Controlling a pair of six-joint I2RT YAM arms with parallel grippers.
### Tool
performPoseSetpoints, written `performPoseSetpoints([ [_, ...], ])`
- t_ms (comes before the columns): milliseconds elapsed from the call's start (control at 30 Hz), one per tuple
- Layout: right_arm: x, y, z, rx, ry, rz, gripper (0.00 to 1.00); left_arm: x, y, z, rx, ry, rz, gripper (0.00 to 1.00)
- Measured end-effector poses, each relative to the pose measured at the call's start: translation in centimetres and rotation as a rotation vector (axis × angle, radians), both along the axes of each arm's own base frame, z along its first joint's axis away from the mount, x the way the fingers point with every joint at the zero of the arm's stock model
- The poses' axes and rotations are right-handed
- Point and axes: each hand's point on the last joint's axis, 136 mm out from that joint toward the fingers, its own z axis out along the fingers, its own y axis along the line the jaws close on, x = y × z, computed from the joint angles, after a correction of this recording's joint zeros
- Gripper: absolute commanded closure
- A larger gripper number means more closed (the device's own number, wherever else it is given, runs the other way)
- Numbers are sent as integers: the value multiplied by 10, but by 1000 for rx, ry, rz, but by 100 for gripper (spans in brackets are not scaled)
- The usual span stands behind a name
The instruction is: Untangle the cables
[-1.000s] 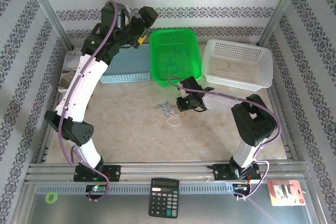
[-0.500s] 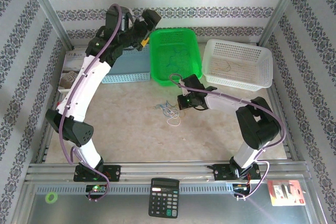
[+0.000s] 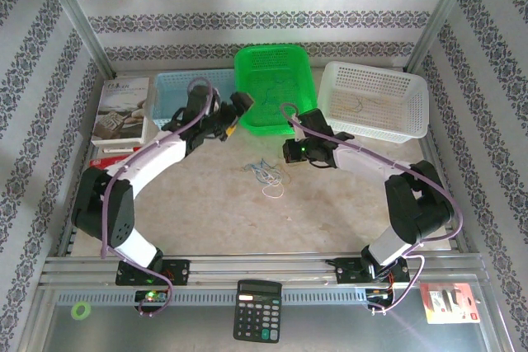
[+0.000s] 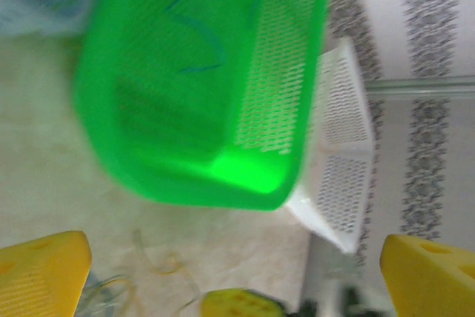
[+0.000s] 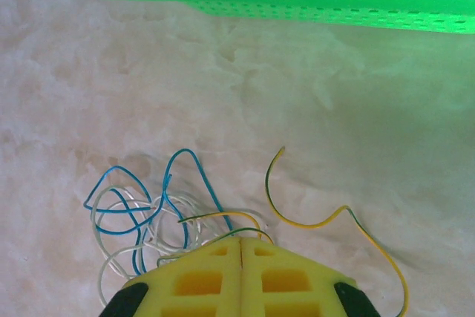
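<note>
The cables [image 3: 266, 172] lie in a small tangle on the table in front of the green basket [image 3: 275, 53]. In the right wrist view, blue [image 5: 182, 176] and white [image 5: 111, 246] loops cross each other. A yellow-green cable [image 5: 315, 222] curves off to the right. My right gripper [image 5: 243, 246] is shut just behind the tangle, and a yellow-green strand runs across its tips. Whether that strand is pinched is hidden. My left gripper [image 3: 238, 117] hangs wide open just left of the green basket's front; its yellow fingers [image 4: 44, 272] frame a blurred view.
A blue cable [image 4: 200, 27] lies in the green basket [image 4: 148, 109], and a tan one [image 3: 355, 105] in the white basket [image 3: 412, 113]. A blue basket [image 3: 169, 88] and a book [image 3: 120, 109] sit at the back left. A calculator [image 3: 257, 311] rests beyond the front rail.
My left arm has swung down from high over the baskets to low beside the green basket's front. My right gripper has closed fully and shifted slightly toward the green basket.
</note>
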Motion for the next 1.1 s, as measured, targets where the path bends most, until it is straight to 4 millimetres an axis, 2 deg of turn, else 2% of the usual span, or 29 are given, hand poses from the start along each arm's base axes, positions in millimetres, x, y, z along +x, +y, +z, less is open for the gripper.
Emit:
performPoseSetpoints([
  [67, 1, 1, 2, 22, 7, -7, 100, -10, 1, -27, -1, 10, -18, 0],
  [133, 1, 3, 4, 39, 10, -12, 100, -15, 0, -44, -2, -1, -43, 0],
  [267, 0, 7, 17, 82, 2, -17, 100, -19, -9, -56, 25, -75, -116, 0],
  [400, -1, 9, 41, 131, -30, -27, 100, -27, -24, -50, 88, -209, -224, 2],
  [567, -3, 13, 79, 216, -82, -33, 100, -48, -42, -46, 199, -368, -381, 11],
  [733, -3, 17, 106, 282, -113, -36, 100, -62, -53, -41, 239, -486, -476, 16],
  [1100, -5, 24, 114, 341, -90, -58, 100, -79, -79, -11, 195, -656, -566, 28],
])
